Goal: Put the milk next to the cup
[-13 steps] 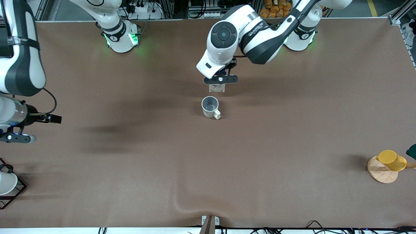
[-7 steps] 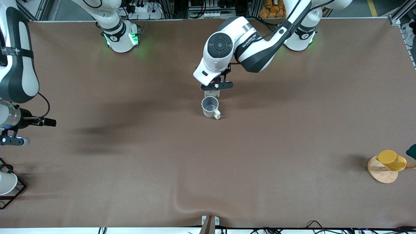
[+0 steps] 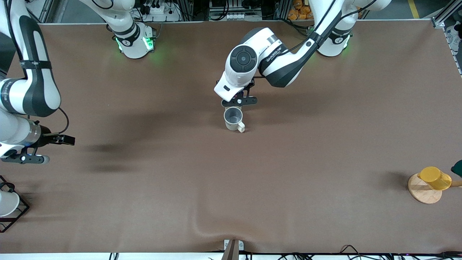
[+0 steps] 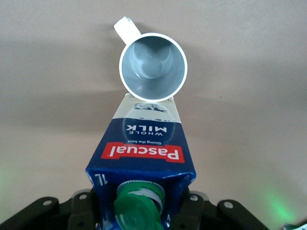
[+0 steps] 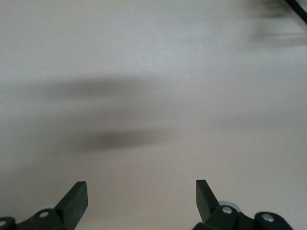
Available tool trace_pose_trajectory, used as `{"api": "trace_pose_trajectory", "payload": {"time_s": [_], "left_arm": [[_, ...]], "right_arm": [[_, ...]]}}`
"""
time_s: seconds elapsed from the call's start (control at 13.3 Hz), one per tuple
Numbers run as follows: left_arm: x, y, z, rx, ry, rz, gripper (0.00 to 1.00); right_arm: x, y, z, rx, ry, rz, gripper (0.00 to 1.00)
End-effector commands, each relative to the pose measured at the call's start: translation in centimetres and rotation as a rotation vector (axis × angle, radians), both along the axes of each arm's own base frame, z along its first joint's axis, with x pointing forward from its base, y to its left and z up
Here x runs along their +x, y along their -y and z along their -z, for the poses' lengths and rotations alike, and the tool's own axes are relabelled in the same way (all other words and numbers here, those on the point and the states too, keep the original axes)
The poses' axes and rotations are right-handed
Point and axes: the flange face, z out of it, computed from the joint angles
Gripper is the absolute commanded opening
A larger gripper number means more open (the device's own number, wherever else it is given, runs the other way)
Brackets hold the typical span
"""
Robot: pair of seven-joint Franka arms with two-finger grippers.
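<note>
My left gripper [image 3: 239, 102] is shut on the milk [image 4: 142, 152], a dark blue and white carton with a red band and a green cap [image 4: 138, 209]. Its black fingers [image 4: 191, 207] press the carton's two sides. The carton hangs upright right beside the cup [image 3: 234, 118], an off-white mug with a grey inside and a squarish handle [image 3: 241, 126]. In the left wrist view the carton's bottom edge meets the cup [image 4: 152, 67]; I cannot tell whether it rests on the table. In the front view only a sliver of milk [image 3: 228, 107] shows under the hand. My right gripper [image 3: 24, 158] is open and empty [image 5: 141, 196] over bare table.
A yellow cup [image 3: 435, 178] on a round wooden base [image 3: 423, 193] stands at the left arm's end. A white cup [image 3: 6, 203] in a black wire rack [image 3: 20, 213] stands at the right arm's end. The brown mat has a ripple [image 3: 202, 224] near the front edge.
My left gripper has come down and toward the cup with the milk, so the carton now sits close against it. My right arm has shifted a little over its end of the table.
</note>
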Motion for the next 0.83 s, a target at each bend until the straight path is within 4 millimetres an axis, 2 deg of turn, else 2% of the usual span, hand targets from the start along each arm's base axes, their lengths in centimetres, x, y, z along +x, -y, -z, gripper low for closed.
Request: {"api": "trace_pose_trajectory", "payload": {"time_s": [0.0, 0.23, 0.38, 0.53, 0.75], "left_arm": [[0.0, 0.7, 0.1, 0.020, 0.031, -0.001, 0.58], [0.0, 0.8, 1.9, 0.049, 0.033, 0.009, 0.58], [0.1, 1.0, 2.0, 0.039, 0.041, -0.007, 0.58], [0.2, 1.1, 2.6, 0.038, 0.040, -0.013, 0.58], [-0.5, 1.6, 3.0, 0.049, 0.044, -0.008, 0.58]], "right_arm": [[-1.4, -1.3, -2.8, -0.003, 0.021, -0.042, 1.00], [-2.2, -2.1, -5.9, 0.036, 0.040, -0.088, 1.00], [-3.3, -4.1, -9.4, 0.031, 0.054, -0.112, 1.00], [-5.1, -6.7, -13.4, 0.035, 0.053, -0.139, 1.00], [-8.3, -8.6, -17.9, 0.139, 0.032, -0.207, 1.00]]}}
